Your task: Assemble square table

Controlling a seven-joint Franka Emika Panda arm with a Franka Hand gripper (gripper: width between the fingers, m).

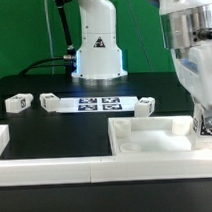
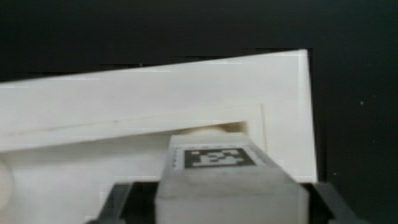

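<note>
Jaws clamped on a tagged leg (image 2: 221, 168), the gripper (image 2: 222, 200) holds it at the corner of the white tabletop (image 1: 146, 140), on the exterior view's right. A second leg (image 1: 144, 105) sits just behind the tabletop. A third leg (image 1: 49, 99) and a fourth leg (image 1: 19, 101) lie well apart from it, toward that view's left.

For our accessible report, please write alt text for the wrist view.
The hand grips a white tagged leg block over one corner of the white square table top, which lies on a black surface.
</note>
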